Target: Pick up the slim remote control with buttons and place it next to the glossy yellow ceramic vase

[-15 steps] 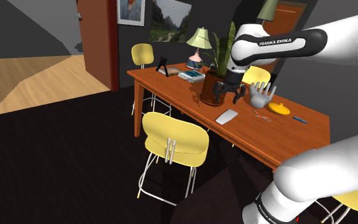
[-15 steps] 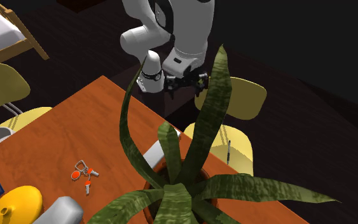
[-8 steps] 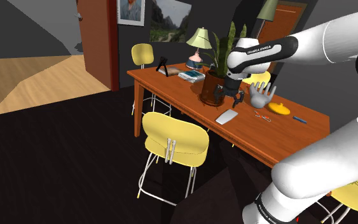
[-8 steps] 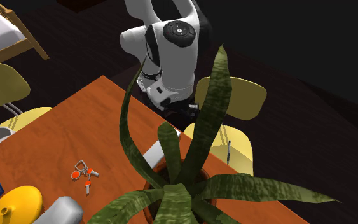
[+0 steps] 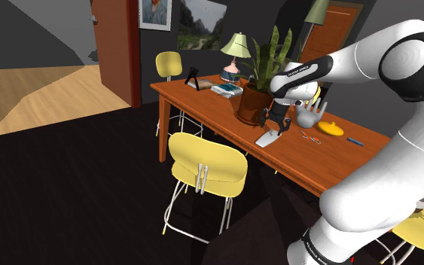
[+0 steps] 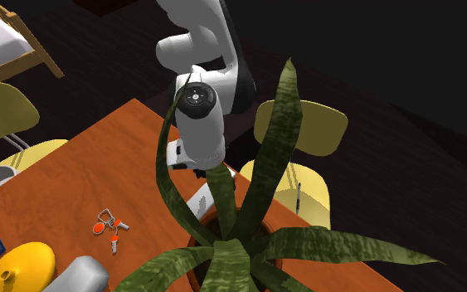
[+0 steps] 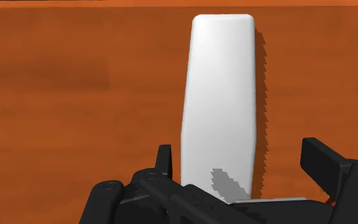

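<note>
The remote [image 7: 220, 108] is a slim, plain white slab lying flat on the orange-brown wooden table [image 7: 75, 95]. My gripper [image 7: 244, 167] is open just above its near end, with one black finger [image 7: 165, 162] close to one long edge and the other finger [image 7: 323, 164] well clear of the opposite edge. In the shoulder view the gripper [image 5: 276, 125] hangs low over the remote [image 5: 267, 139], near the table's front edge. The glossy yellow vase [image 5: 329, 128] lies further to that view's right, and its yellow body [image 6: 20, 265] also shows in the second exterior view.
A potted plant [image 5: 251, 102] with long leaves stands right behind the gripper. A grey hand sculpture [image 5: 306, 113], keys [image 5: 310, 136] and a small blue item [image 5: 355, 141] lie around the vase. A lamp [image 5: 236, 47] and books [image 5: 227, 89] sit further back. A yellow chair [image 5: 206, 169] stands before the table.
The arm has swung down and in over the table, bringing the gripper from high up near the table's front edge to just over the remote. The fingers have stayed open.
</note>
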